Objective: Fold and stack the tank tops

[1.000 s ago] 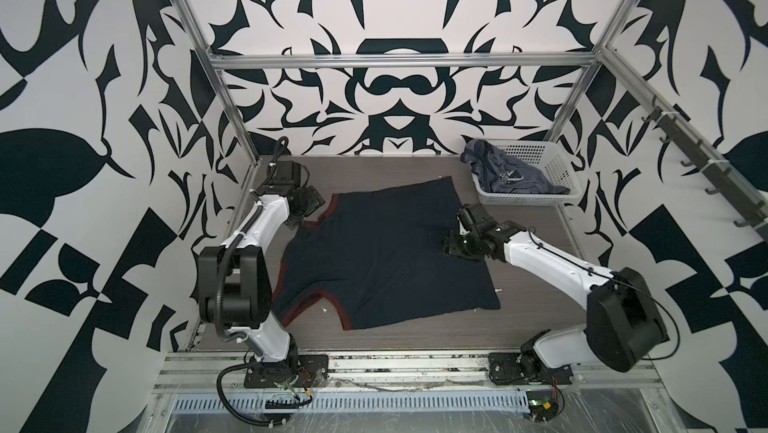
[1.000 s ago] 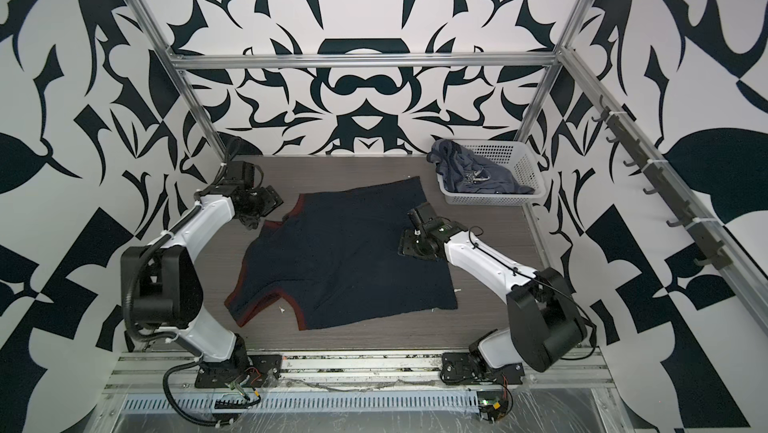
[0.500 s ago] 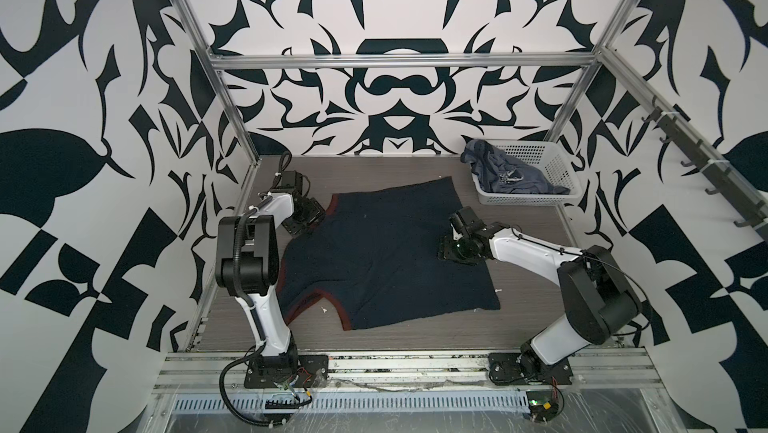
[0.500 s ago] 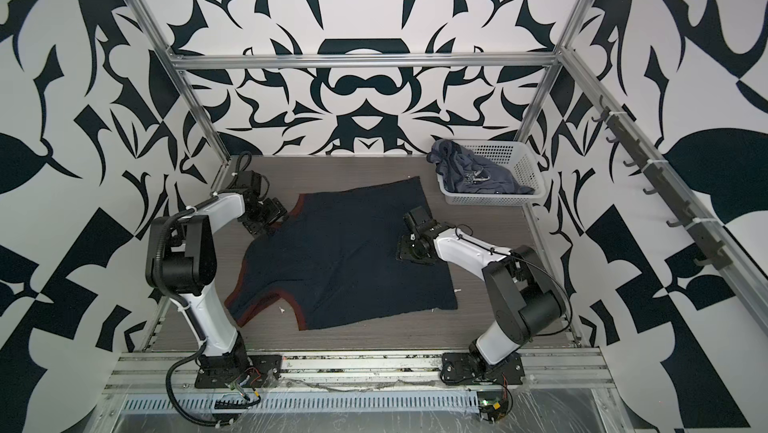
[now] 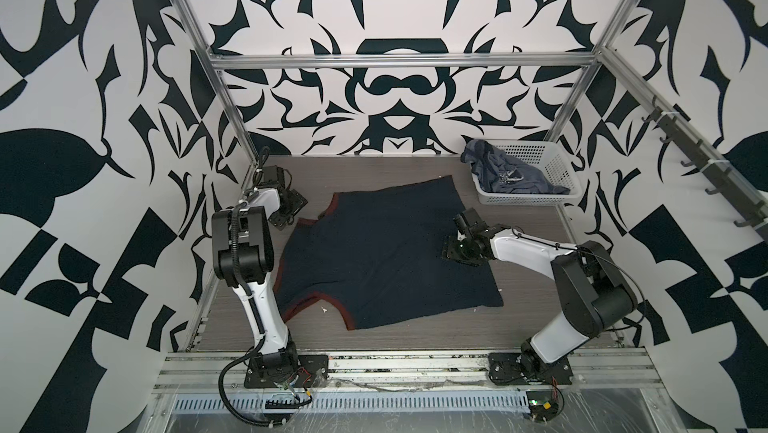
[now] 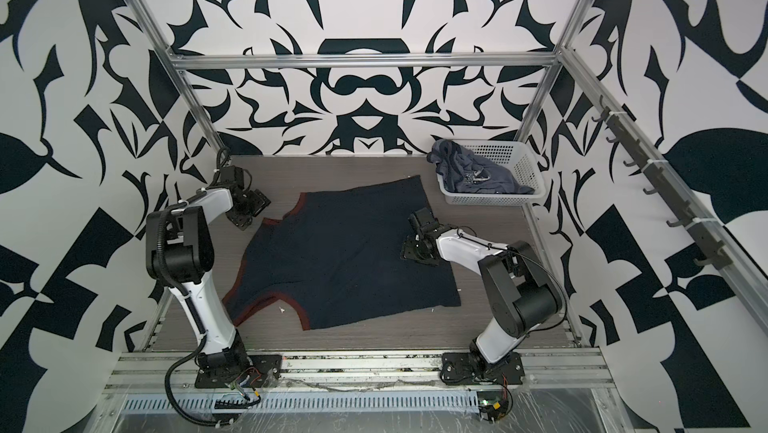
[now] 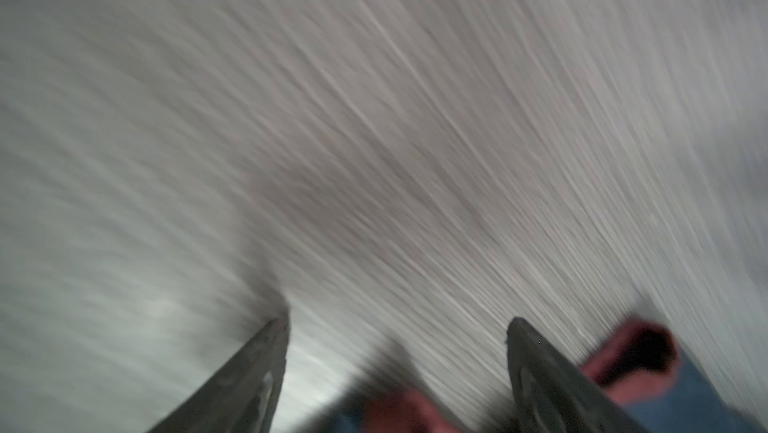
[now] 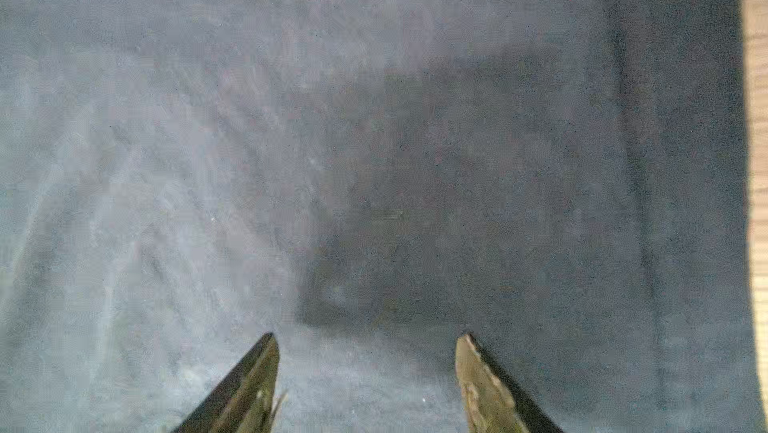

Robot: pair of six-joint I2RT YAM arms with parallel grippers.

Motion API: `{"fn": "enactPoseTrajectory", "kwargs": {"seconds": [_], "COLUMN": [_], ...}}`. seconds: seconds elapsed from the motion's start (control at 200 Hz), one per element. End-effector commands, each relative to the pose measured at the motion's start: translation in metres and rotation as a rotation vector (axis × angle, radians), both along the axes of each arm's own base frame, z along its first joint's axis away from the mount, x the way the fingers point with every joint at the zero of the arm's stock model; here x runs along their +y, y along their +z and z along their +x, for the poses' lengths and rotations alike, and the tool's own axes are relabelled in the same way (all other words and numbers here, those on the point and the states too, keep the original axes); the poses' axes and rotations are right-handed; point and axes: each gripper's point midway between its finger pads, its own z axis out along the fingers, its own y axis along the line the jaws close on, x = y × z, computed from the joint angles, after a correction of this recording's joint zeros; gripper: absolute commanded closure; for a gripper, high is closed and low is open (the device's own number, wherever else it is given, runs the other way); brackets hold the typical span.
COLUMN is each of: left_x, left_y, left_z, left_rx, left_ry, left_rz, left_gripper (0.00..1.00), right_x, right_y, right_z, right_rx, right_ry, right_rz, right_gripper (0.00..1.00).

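The navy tank top (image 5: 386, 260) lies flat on the counter (image 5: 374, 167), long axis 9–3 o'clock, straps pointing to 9. Left fingers (image 5: 289, 212), released, sit just beyond its 10 o'clock strap; right fingers (image 5: 451, 250), released and empty, are over its 3 o'clock hem.

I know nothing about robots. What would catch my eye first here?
Bold black-and-white patterned walls surround everything. In the middle lies a dark navy tank top, spread flat between the left arm and right arm. In the far right corner, a slate-blue top sits crumpled in a white basket.
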Motion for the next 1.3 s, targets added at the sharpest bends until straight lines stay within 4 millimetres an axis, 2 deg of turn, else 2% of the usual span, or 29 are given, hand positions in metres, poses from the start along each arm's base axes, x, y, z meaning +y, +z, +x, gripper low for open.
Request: {"fn": "enactPoseTrajectory", "kwargs": {"seconds": [0.0, 0.06, 0.18, 0.275, 0.44, 0.59, 0.715, 0.815, 0.905, 0.97, 1.015, 1.08, 1.195, 1.255, 1.3], "left_x": [0.012, 0.002, -0.026, -0.047, -0.057, -0.065, -0.080, -0.094, -0.121, -0.145, -0.161, -0.196, -0.257, -0.290, -0.303], "left_y": [-0.013, -0.001, 0.011, 0.004, -0.009, 0.003, 0.027, 0.052, 0.073, 0.080, 0.082, 0.073, 0.060, 0.060, 0.066], "left_z": [-0.024, -0.019, -0.024, -0.031, -0.045, -0.051, -0.057, -0.070, -0.089, -0.105, -0.118, -0.136, -0.168, -0.178, -0.182], "left_rx": [0.103, 0.077, 0.106, 0.139, 0.241, 0.237, 0.184, 0.131, 0.071, 0.045, 0.038, 0.030, 0.035, 0.006, -0.007], "left_ry": [0.031, -0.018, -0.119, -0.176, -0.202, -0.215, -0.240, -0.237, -0.271, -0.307, -0.315, -0.384, -0.530, -0.629, -0.678], "left_rz": [0.031, 0.017, 0.041, 0.016, 0.063, 0.151, 0.278, 0.428, 0.549, 0.596, 0.603, 0.554, 0.425, 0.346, 0.312], "left_gripper": [0.18, 0.21, 0.24, 0.25, 0.33, 0.58, 0.81, 0.93, 0.94, 0.96, 0.95, 0.93, 0.68, 0.54, 0.46], "right_x": [-0.025, -0.023, -0.023, -0.025, -0.026, -0.029, -0.030, -0.031, -0.034, -0.036, -0.037, -0.038, -0.038, -0.038, -0.038], "right_y": [-0.030, -0.029, -0.025, -0.024, -0.021, -0.019, -0.019, -0.019, -0.020, -0.021, -0.022, -0.024, -0.027, -0.028, -0.028], "right_z": [-0.034, -0.033, -0.031, -0.029, -0.030, -0.032, -0.032, -0.032, -0.032, -0.034, -0.035, -0.035, -0.036, -0.037, -0.036], "right_rx": [0.138, 0.134, 0.126, 0.120, 0.115, 0.111, 0.110, 0.113, 0.116, 0.119, 0.122, 0.124, 0.135, 0.139, 0.139], "right_ry": [-0.037, -0.034, -0.036, -0.042, -0.043, -0.046, -0.051, -0.044, -0.047, -0.049, -0.054, -0.056, -0.056, -0.055, -0.055], "right_rz": [-0.082, -0.074, -0.076, -0.087, -0.088, -0.096, -0.102, -0.110, -0.121, -0.126, -0.127, -0.127, -0.129, -0.129, -0.129], "right_gripper": [0.27, 0.28, 0.28, 0.28, 0.28, 0.28, 0.28, 0.28, 0.28, 0.28, 0.28, 0.28, 0.28, 0.28, 0.28]}}
